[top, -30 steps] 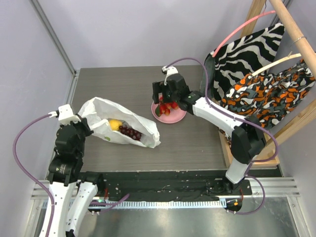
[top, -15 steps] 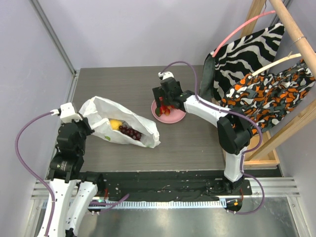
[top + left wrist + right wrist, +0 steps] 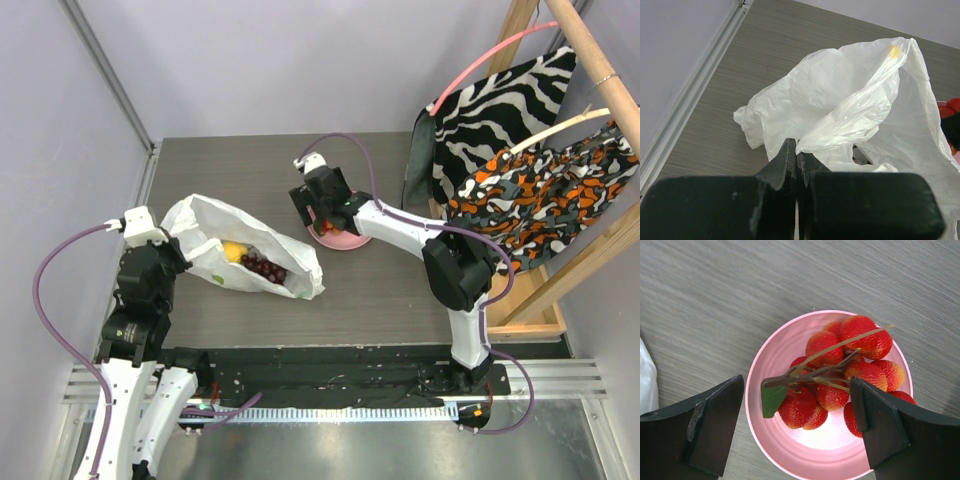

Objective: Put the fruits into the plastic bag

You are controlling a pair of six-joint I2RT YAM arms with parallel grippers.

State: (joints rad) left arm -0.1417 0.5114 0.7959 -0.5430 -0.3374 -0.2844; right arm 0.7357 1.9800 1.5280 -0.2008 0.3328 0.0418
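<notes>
Left end effector (image 3: 796, 155): fingers pressed together, clamped on a fold at the left edge of the crinkly translucent white plastic bag (image 3: 850, 110). The bag lies crumpled on the left part of the dark grey wood-grain table (image 3: 400, 290), its mouth gaping toward the near side. Inside the opening, top view: a yellow lemon (image 3: 233, 252), with a dark purple grape bunch (image 3: 264, 268) just to its right and touching it; a small pale green mark is printed on the bag near its lower edge. Right end effector (image 3: 797, 425): fingers wide apart and holding nothing, hanging above the round pink plate (image 3: 752, 390), one finger on each side of the fruit cluster. The plate sits on the table right of the bag and slightly farther back, apart from it. On the plate lies a cluster of bumpy red-orange fruits (image 3: 840, 375) joined by a thin brown twig (image 3: 815, 372) with one green leaf (image 3: 771, 399) at its left end. The cluster rests in the plate's far half, and the near part of the plate is bare. At the far right hang a zebra-striped black-and-white cloth (image 3: 495, 105) and an orange-patterned cloth (image 3: 545, 190).
</notes>
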